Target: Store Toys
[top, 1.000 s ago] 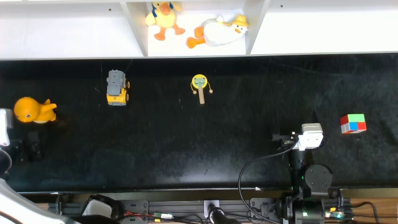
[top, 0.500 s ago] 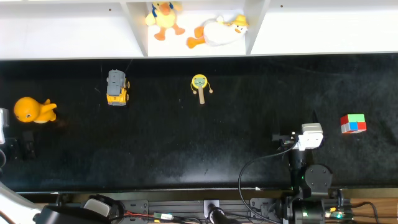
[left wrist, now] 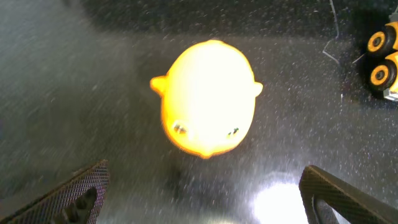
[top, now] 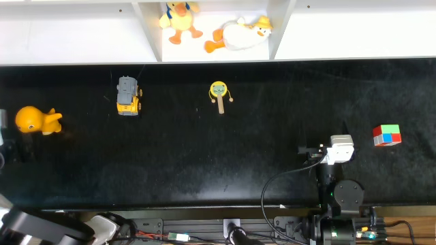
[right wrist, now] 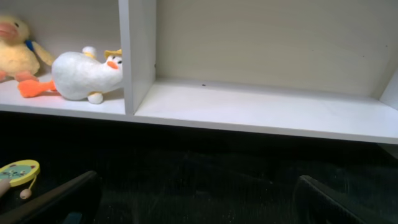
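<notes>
A black, faintly speckled tabletop (top: pixel 204 156) is stretching across the whole scene, and coloured cables (top: pixel 163 235) are lying tangled below its front edge.

Plush duck (top: pixel 180 18) and goose (top: pixel 240 34) sit in the shelf (top: pixel 150 34); before it, left to right: rubber duck (top: pixel 37 120), truck (top: pixel 127 95), rattle (top: pixel 219 92), cube (top: pixel 386 135).

Black tabletop (top: pixel 204 156) bore an orange duck toy (top: pixel 37 120), a toy truck (top: pixel 127 95), a green rattle drum (top: pixel 219 93), a coloured cube (top: pixel 386 135), white shelf (top: pixel 75 41) held a yellow plush duck (top: pixel 179 19) beside a white plush duck (top: pixel 238 34)

Orange toy (left wrist: pixel 208 109) (black table (top: pixel 204 156))
</notes>
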